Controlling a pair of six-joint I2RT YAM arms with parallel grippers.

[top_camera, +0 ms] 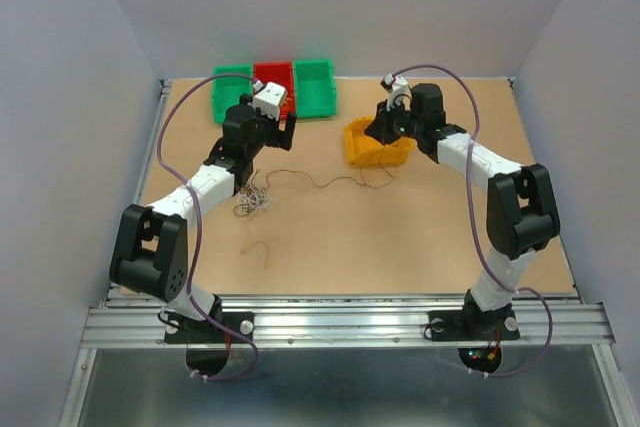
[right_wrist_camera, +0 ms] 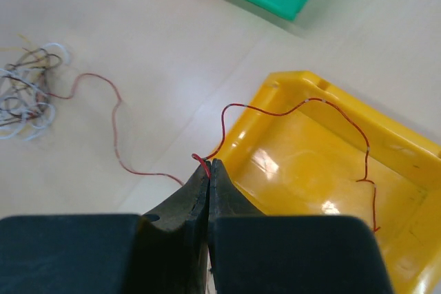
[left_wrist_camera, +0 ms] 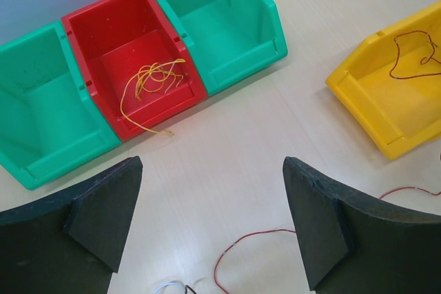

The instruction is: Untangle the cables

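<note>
While the left end effector (left_wrist_camera: 210,177) hangs above the worktop (top_camera: 400,247) with its jaws spread wide and nothing between them, a row of three bins lies ahead of it at the far edge. These are a left green bin (left_wrist_camera: 34,94), a red bin (left_wrist_camera: 103,39) and a right green bin (left_wrist_camera: 220,25), touching side by side. An orange-yellow cable (left_wrist_camera: 151,80) lies curled in the red bin, one end reaching its low front lip.

Just beside the left arm's forearm sits the tangle of cables (top_camera: 255,197), with white, dark and reddish strands loosely knotted on the worktop. Nearer the arm bases, apart from the tangle, lies a small loose strand (top_camera: 258,247).

From the tangle a red cable (right_wrist_camera: 114,122) snakes rightward across the worktop to the right end effector (right_wrist_camera: 208,164). Its jaws are pressed together on the cable, pinching it at the very tips. Past the pinch the same cable arcs over the rim of the yellow bin (right_wrist_camera: 310,163) and comes down inside it. The yellow bin stands at an angle to the row, to the right of the right green bin and apart from it. The right end effector is at its edge.
</note>
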